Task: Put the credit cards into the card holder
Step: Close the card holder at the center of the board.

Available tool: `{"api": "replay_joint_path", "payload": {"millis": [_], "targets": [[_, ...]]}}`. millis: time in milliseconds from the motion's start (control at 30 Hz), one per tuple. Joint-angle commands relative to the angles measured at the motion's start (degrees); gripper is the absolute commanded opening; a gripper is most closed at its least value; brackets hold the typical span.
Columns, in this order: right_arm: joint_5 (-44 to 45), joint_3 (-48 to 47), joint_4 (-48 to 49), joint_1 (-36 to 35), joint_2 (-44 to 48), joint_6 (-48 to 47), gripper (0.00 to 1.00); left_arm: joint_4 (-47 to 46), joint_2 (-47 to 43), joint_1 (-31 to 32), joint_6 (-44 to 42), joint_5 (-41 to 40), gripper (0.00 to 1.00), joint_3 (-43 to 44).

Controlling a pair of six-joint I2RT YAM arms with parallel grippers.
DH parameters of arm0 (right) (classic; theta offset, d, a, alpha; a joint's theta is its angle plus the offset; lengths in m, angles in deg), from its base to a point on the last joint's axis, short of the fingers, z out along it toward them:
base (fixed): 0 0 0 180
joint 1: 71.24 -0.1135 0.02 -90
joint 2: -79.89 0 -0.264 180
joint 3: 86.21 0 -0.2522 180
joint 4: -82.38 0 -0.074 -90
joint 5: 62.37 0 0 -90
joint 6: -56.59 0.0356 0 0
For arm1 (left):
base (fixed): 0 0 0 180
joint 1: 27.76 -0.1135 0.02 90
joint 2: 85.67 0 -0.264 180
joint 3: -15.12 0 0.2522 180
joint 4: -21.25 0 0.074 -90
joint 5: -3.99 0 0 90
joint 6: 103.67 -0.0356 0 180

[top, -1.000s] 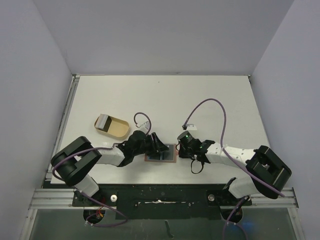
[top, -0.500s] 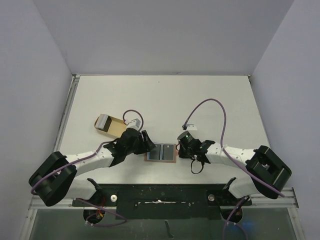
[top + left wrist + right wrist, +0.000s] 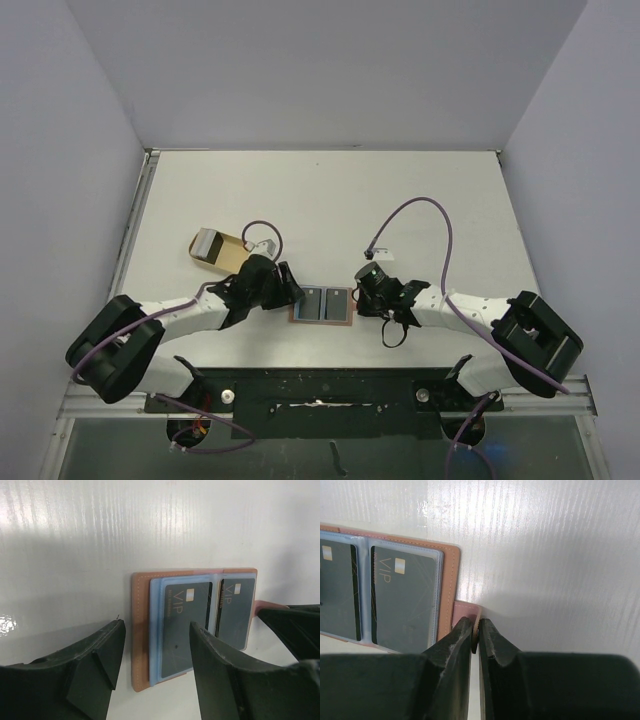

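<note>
The reddish-brown card holder [image 3: 323,303] lies open and flat near the table's front edge. Two dark grey "VIP" cards sit in its light blue edged pockets, one in the left half [image 3: 186,615] and one in the right half [image 3: 405,600]. My left gripper [image 3: 288,284] is open and empty, just left of the holder, with its fingers on either side of the holder's left edge [image 3: 141,630]. My right gripper [image 3: 476,630] is shut on the holder's small pinkish closing tab [image 3: 467,609] at the holder's right side.
A larger pale tan case [image 3: 225,252] with one rounded end lies on the table behind the left arm, with a grey-white item [image 3: 207,241] at its left end. The right arm's purple cable [image 3: 420,205] loops over the table's middle.
My left gripper has pulled back to the left off the holder, uncovering its left half with a card in it. The right gripper has stayed shut on the tab.
</note>
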Motion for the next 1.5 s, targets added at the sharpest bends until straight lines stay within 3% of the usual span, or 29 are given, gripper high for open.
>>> {"api": "replay_joint_path", "payload": {"millis": [0,700,1033,1133,1267,1467], "targets": [[-0.3,-0.4,3.2,-0.4,0.5,0.3,0.08,-4.2,1.1,-0.3,1.0,1.9,0.53,-0.4],[-0.7,-0.4,4.5,-1.0,-0.2,0.5,0.08,-18.4,-5.7,2.2,13.2,11.0,0.53,-0.9],[-1.7,0.1,6.4,-1.1,0.5,0.4,0.08,-28.6,0.8,5.2,15.5,13.6,0.49,-1.2],[-1.6,-0.1,6.1,-1.2,1.0,0.5,0.12,-30.3,3.6,6.0,15.3,14.4,0.47,-0.5],[-1.3,0.0,5.6,-1.2,2.2,0.8,0.18,-30.8,5.5,6.3,14.5,14.6,0.44,-0.1],[-0.2,0.5,4.2,-1.1,4.8,0.9,0.20,-27.1,6.0,6.3,11.9,13.5,0.38,0.8]]}}
